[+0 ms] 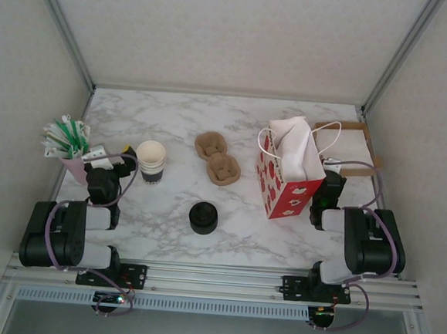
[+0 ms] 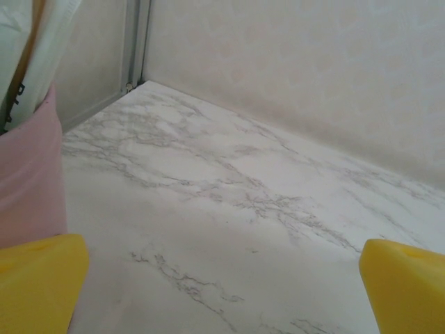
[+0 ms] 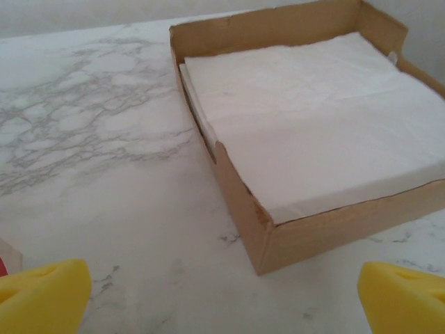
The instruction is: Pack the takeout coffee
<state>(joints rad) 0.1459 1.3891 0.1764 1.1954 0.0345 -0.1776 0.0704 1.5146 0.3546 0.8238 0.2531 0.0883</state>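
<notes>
Nr R hand [image 3: 222,303], red-print paper bag [image 1: 283,191]

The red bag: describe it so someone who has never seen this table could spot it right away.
On the marble table, look at the right half, where a red bag stands upright just beside a flat cardboard tray of white napkins. It is the only red thing there, patterned in white, with white paper and cord handles sticking out of its top.
</notes>
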